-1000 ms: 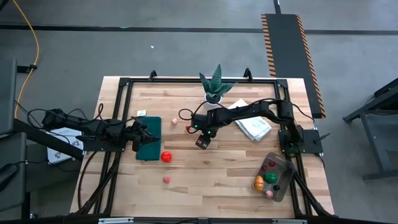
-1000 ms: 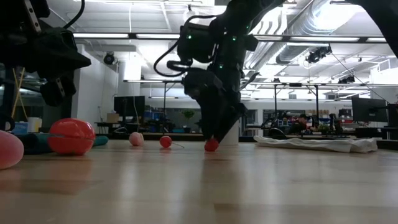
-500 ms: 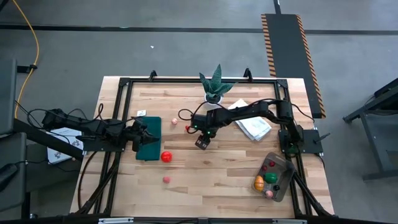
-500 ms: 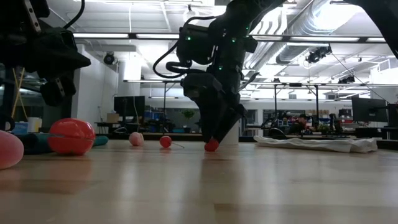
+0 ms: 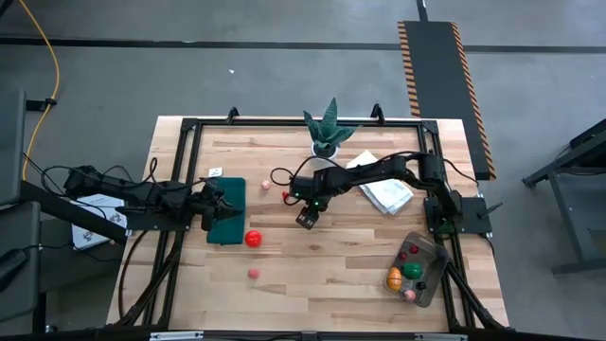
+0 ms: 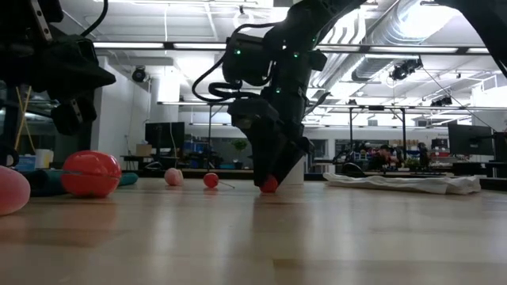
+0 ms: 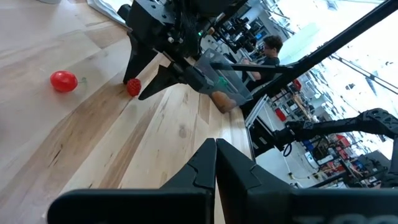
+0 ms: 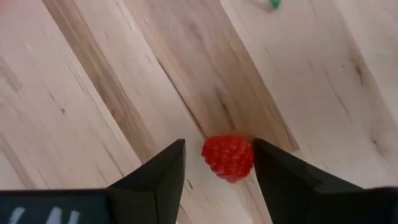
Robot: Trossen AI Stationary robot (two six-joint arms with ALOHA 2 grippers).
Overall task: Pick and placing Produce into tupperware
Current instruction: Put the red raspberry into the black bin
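The right gripper (image 8: 217, 163) has sunk slightly over the last second, its half-open fingers straddling a small red raspberry (image 8: 228, 157) on the table (image 5: 331, 275) without gripping it. Judging by this, the grasp is about to close. The tupperware (image 5: 418, 268) sits well away from the plant, already holding fruit. The left gripper (image 7: 214, 163) stays shut and empty above the green mat (image 5: 227, 210).
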